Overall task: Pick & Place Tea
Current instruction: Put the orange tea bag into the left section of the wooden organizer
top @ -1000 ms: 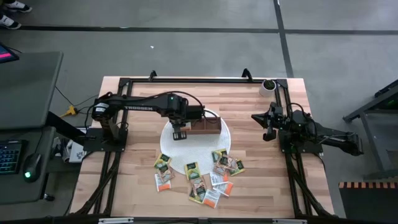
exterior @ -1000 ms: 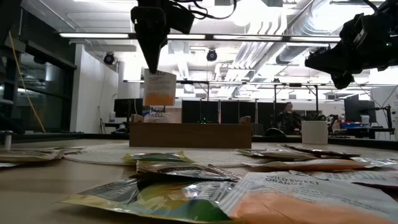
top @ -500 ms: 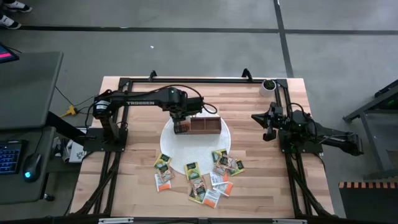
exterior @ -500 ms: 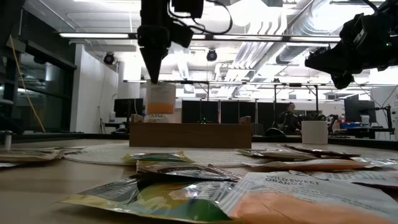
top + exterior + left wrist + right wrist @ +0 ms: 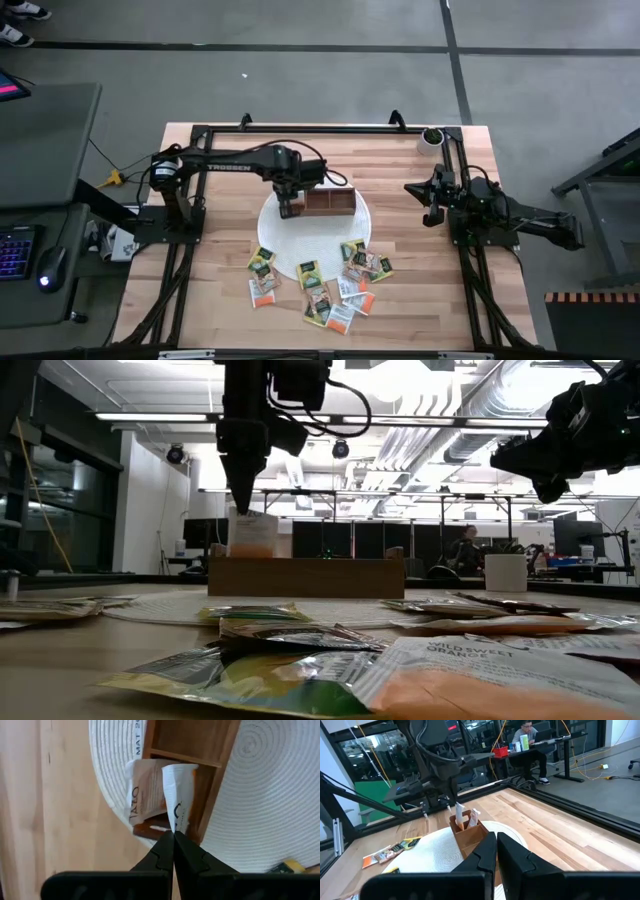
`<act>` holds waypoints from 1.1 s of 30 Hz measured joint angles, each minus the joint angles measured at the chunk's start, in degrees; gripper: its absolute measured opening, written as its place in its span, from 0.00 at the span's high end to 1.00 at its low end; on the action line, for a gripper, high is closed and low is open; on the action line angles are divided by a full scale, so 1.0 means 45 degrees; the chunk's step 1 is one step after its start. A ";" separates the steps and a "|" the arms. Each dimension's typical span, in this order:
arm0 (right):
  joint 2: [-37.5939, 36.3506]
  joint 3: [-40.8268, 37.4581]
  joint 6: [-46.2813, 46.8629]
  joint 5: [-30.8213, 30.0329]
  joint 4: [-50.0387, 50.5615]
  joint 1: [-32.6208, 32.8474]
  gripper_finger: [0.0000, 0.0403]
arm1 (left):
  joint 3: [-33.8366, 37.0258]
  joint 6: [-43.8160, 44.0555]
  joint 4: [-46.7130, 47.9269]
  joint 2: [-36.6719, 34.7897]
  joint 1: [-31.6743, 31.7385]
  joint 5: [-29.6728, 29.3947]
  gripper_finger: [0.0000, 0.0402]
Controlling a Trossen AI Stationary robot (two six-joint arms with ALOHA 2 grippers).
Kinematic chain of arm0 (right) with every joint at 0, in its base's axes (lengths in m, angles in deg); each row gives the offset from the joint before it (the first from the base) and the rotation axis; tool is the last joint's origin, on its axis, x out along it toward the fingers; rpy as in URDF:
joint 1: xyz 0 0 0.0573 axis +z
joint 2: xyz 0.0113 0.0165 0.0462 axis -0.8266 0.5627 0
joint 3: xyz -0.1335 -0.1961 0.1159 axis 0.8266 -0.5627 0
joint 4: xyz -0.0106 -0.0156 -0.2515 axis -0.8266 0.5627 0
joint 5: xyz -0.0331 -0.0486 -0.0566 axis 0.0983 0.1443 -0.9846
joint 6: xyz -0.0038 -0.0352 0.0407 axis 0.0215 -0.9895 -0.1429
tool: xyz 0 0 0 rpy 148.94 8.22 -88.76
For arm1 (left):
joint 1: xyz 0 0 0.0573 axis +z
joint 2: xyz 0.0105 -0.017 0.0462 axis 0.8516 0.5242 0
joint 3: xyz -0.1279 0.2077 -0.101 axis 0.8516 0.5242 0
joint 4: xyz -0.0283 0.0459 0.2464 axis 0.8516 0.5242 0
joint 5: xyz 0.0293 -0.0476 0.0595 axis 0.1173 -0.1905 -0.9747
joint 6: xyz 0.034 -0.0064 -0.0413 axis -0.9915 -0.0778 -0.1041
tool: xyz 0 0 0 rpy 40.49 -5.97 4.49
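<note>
Wooden box (image 5: 325,203) sits on a round white mat (image 5: 352,238) near the middle of the worktop (image 5: 220,300), three compartments in a row. Left gripper (image 5: 289,205) hangs over the box's left-end compartment, fingers pressed tight on the top edge of a white-and-orange tea packet (image 5: 178,797). Packet hangs upright, lower part already inside that compartment. Low view: packet (image 5: 251,536) pokes above the box wall (image 5: 306,577), gripper (image 5: 241,506) pinching its top. A second, brownish packet (image 5: 146,795) leans in the same compartment, just beside the held one, touching or nearly so, cannot tell which. Next compartment shows bare wood in the left wrist view.

Loose tea pile (image 5: 330,280) lies toward the front edge of the worktop, partly on the mat's front rim, partly on bare wood; green, orange, white packets overlapping. Three more packets (image 5: 263,275) lie apart from the pile, on its left. Low view shows these flat in the foreground (image 5: 440,675).

Right gripper (image 5: 428,203) waits near the right edge of the worktop, raised off the surface, fingers closed on nothing, well apart from box and pile. White cup (image 5: 431,138) with something dark in it stands at the far right corner. Right wrist view: a person sits at a desk in the room behind the table.
</note>
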 joint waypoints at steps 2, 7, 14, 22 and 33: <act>-0.0001 0.0000 0.0000 0.0000 0.0000 0.0001 0.97 | 0.0179 0.0000 -0.0138 0.0000 0.0000 0.0015 1.00; 0.0000 0.0000 0.0000 -0.0003 0.0000 0.0001 0.97 | 0.0540 0.0000 -0.0453 0.0000 0.0000 0.0162 1.00; 0.0000 0.0000 0.0000 0.0000 0.0000 0.0004 0.97 | 0.0633 -0.0009 -0.0732 -0.0002 0.0000 0.0328 1.00; -0.0004 0.0000 0.0000 0.0000 0.0000 0.0004 0.97 | 0.0633 -0.0467 -0.0816 0.0000 0.0218 0.0124 1.00; -0.0002 0.0000 0.0000 0.0000 0.0000 0.0004 0.97 | 0.1117 -0.0629 -0.1178 -0.0010 0.0325 0.0186 1.00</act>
